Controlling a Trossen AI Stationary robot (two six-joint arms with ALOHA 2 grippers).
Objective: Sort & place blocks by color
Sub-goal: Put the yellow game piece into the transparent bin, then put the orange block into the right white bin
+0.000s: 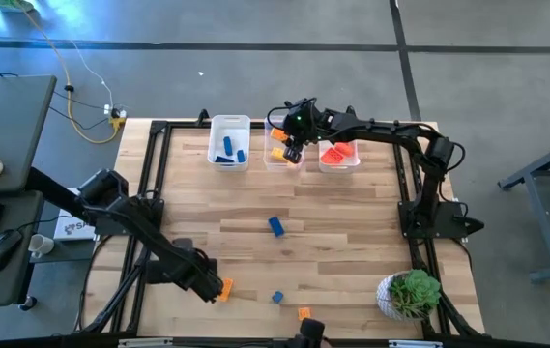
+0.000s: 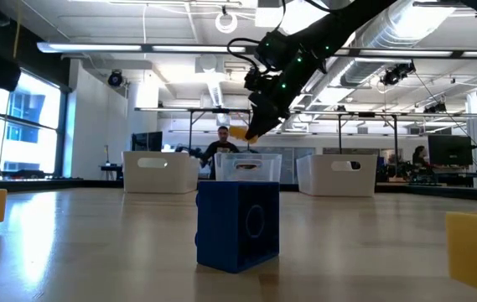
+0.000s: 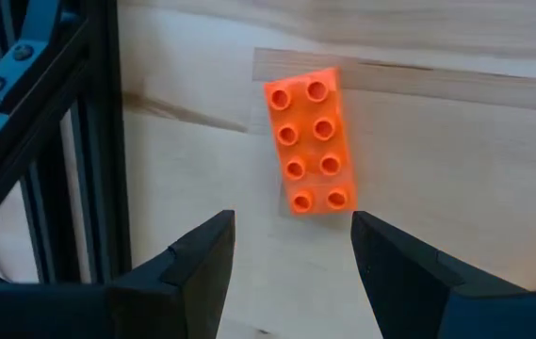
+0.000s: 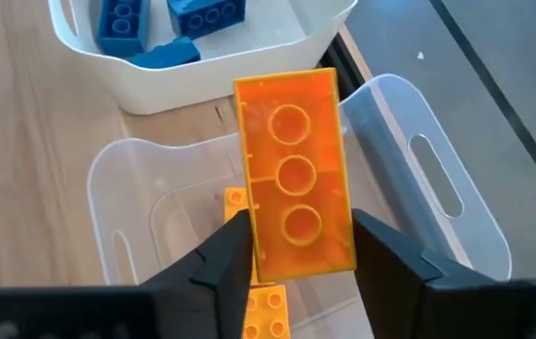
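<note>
My right gripper (image 1: 292,150) hangs over the middle clear bin (image 1: 282,155), opening to release an orange-yellow block (image 4: 294,174); the low view shows it well above the bin (image 2: 249,166). That bin holds more orange-yellow blocks (image 4: 263,306). My left gripper (image 3: 291,250) is open near the table's near-left corner. An orange block (image 3: 310,141) lies flat, studs up, just beyond its fingertips, untouched. Loose on the table are a blue block (image 1: 276,226), a small blue one (image 1: 277,298) and an orange one (image 1: 303,314). My right gripper still has the orange-yellow block between its two fingers, on the long side faces near the end (image 4: 300,259) closest to the wrist. The fingers come from above, slanting down. The block is lifted clear over the middle bin, its hollow underside facing the wrist camera.
The left bin (image 1: 229,142) holds blue blocks (image 4: 154,28) and the right bin (image 1: 338,155) holds red ones. All three bins stand in a row at the far edge. A potted plant (image 1: 410,293) sits at the near-right corner. Black frame rails (image 3: 70,141) run along the table's left side.
</note>
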